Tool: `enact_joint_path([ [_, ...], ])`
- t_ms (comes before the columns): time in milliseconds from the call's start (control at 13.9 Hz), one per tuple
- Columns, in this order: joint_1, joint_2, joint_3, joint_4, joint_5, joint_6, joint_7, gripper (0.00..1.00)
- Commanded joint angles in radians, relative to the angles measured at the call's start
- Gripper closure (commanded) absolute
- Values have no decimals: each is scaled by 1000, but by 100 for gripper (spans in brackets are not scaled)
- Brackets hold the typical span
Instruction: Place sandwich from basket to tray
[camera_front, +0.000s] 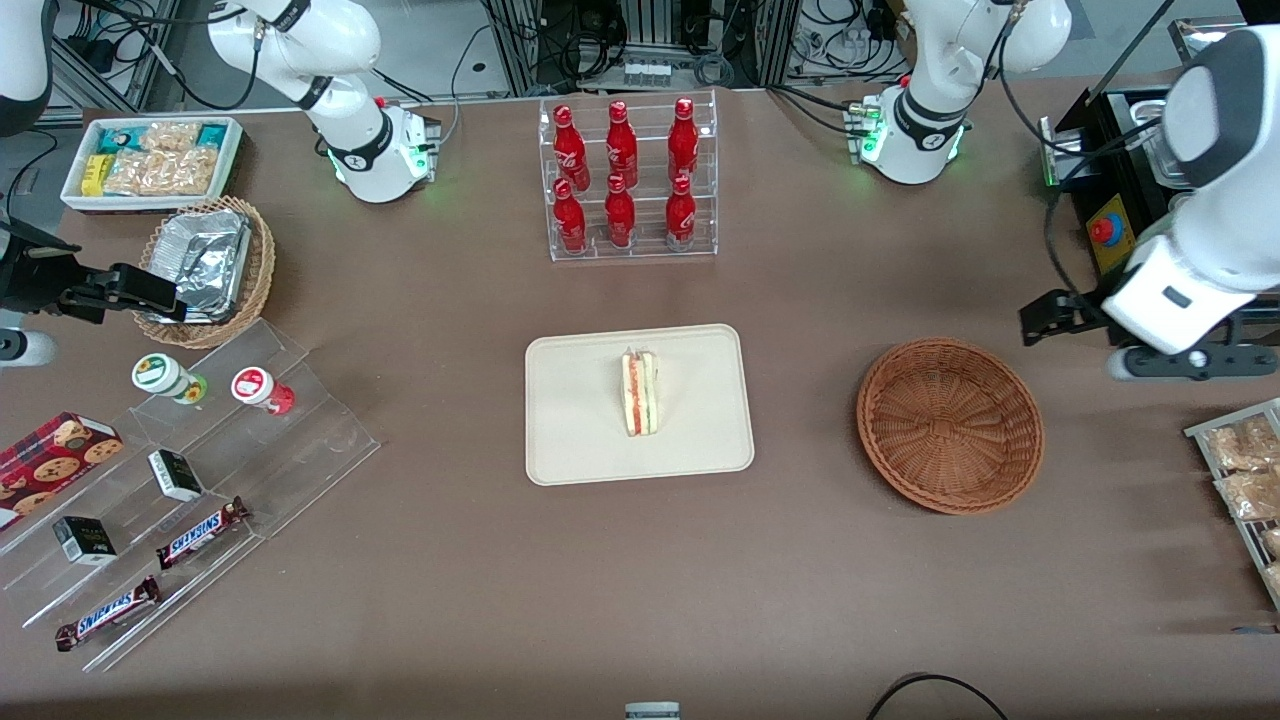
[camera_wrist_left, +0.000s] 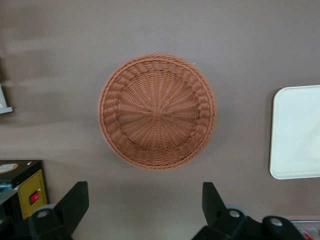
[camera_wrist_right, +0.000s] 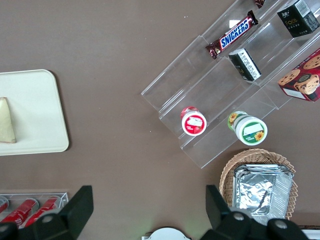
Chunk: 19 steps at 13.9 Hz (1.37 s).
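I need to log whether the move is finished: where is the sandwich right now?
The sandwich lies on the tray mid-table, nearer the front camera than the bottle rack; the basket holds nothing, and the open pincer hovers above it.

sandwich (camera_wrist_right: 6, 121) on tray (camera_wrist_right: 35, 135), foil container (camera_wrist_right: 262, 192)

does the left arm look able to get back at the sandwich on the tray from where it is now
Probably yes. The tool hangs open above the empty basket, and the sandwich stands alone on the tray beside it, with nothing over it.
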Motion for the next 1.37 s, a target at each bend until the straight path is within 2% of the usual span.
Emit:
enact_joint_path([
  [0, -19, -55, 57, -10, 7, -28, 13, 0],
  [360, -6, -66, 54, 22, 10, -65, 10, 0],
  [432, 139, -61, -47, 27, -2, -68, 11, 0],
  [504, 268, -72, -229, 36, 8, -67, 8, 0],
  [576, 380, -68, -325, 39, 6, -67, 5, 0],
  [935, 678, -71, -689, 41, 5, -65, 11, 0],
  [1079, 723, -68, -765, 56, 10, -68, 8, 0],
  [1295, 726, -74, -773, 51, 10, -76, 13, 0],
])
